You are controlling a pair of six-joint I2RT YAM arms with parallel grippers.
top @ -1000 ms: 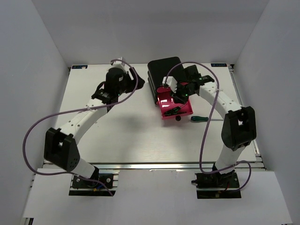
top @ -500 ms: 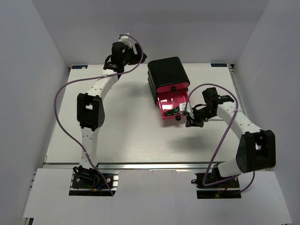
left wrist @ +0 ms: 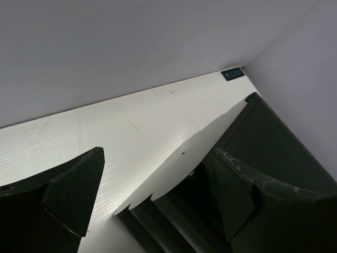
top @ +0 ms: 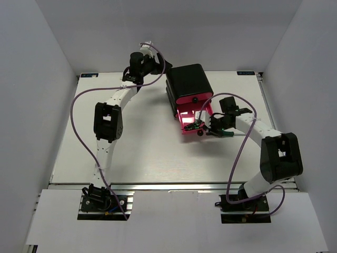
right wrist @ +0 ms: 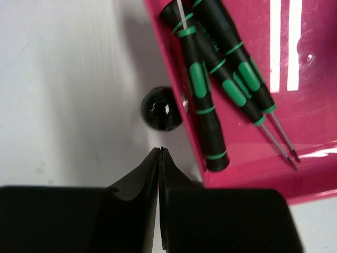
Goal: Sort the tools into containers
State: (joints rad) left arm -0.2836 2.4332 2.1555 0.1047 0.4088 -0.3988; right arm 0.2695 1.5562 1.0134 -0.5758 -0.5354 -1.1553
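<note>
The black box point(top: 188, 84) stands at the back middle with its lowest pink drawer point(top: 185, 117) pulled out. Three thin black-and-green screwdrivers point(right wrist: 210, 79) lie in that drawer point(right wrist: 316, 105). My right gripper point(right wrist: 160, 153) is shut and empty, its tips just short of the drawer's black knob point(right wrist: 161, 108). In the top view it point(top: 208, 130) sits right of the knob point(top: 200, 133). The larger green-handled screwdriver point(top: 226, 133) lies on the table under the right wrist. My left gripper point(top: 158, 67) is open and empty at the box's back left corner point(left wrist: 274, 142). No wrench shows.
White walls close in the table point(top: 131, 137) at the back and on both sides. The left arm reaches along the left half toward the back wall. Purple cables loop over both arms.
The right gripper left the drawer, swung out to the right, then came back to the drawer's knob. The left arm stretched toward the back and its gripper moved right, up to the box.
</note>
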